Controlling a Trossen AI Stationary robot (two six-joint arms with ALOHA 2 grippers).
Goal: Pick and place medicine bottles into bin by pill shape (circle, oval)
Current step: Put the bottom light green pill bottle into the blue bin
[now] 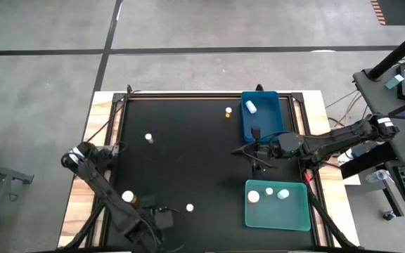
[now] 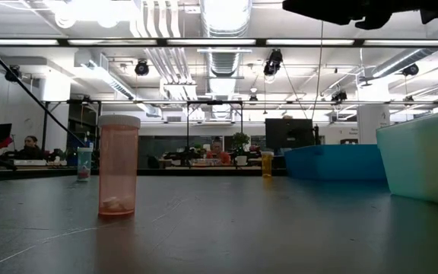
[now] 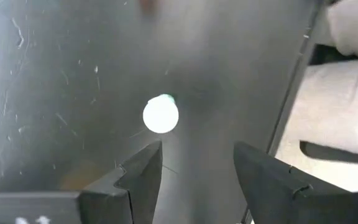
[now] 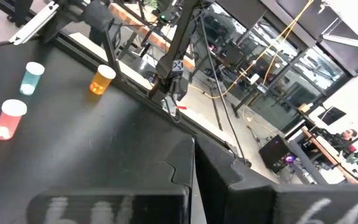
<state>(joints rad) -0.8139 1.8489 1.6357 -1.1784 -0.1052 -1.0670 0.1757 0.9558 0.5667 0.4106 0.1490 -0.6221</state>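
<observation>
1. Left gripper [image 3: 191, 180]: your left arm sits at the near-left of the black table [image 1: 188, 161]. In the left wrist view its two dark fingers stand apart with a clear gap and hold nothing. Just ahead of the fingertips, and a little to one side of the gap, stands a white-capped bottle [image 3: 161, 116], seen cap-on, with a hint of teal at its rim. It is not touching either finger.

2. Right gripper [image 1: 253, 152]: your right arm reaches in from the right, with the gripper over the table between the blue bin [image 1: 261, 117] and the teal bin [image 1: 294, 211]. Whether its fingers are parted or closed cannot be told, and no bottle shows in them.

3. Bottles loose on the table, high view: a white cap at centre-left [image 1: 148, 138]; another at near-centre [image 1: 189, 208]; a white-capped one with an amber body [image 1: 128, 197] beside the left arm; a small amber-orange bottle [image 1: 228, 112] just outside the blue bin's left wall.

4. Bottles binned: one white bottle [image 1: 251, 107] lying in the blue bin; three white caps [image 1: 268, 192] in a row at the teal bin's far end.

5. Low view: an upright pink-orange bottle [image 2: 119, 167] with a white cap and pills at its bottom.
</observation>
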